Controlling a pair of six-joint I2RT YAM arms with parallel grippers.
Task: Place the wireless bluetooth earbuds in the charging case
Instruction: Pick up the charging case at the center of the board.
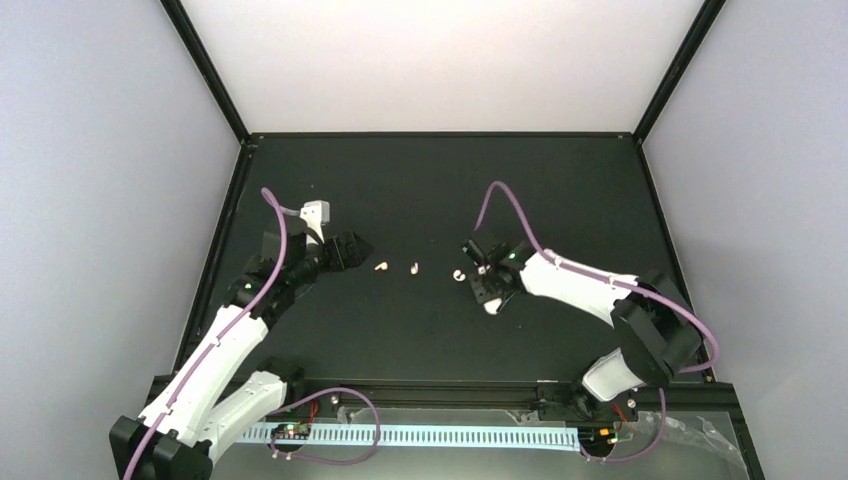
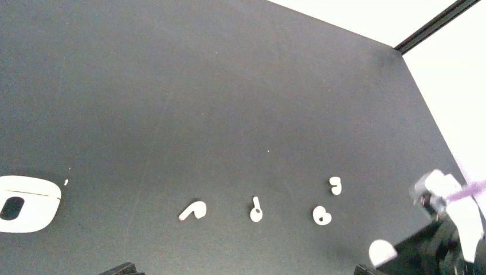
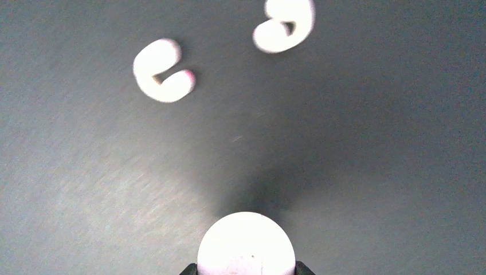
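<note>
The right gripper [image 1: 492, 297] is clenched on a white rounded object [image 3: 246, 243] over the black table [image 1: 420, 180]. Just beyond that object lie two of the four earbuds [image 3: 163, 77], loose and apart from each other. The other two lie farther from it, in a row toward the left gripper [image 1: 358, 247], whose jaws stand wide apart with nothing between them. Farthest from the object, past the row's end, a white case [image 2: 26, 203] showing a dark hollow rests on the table.
</note>
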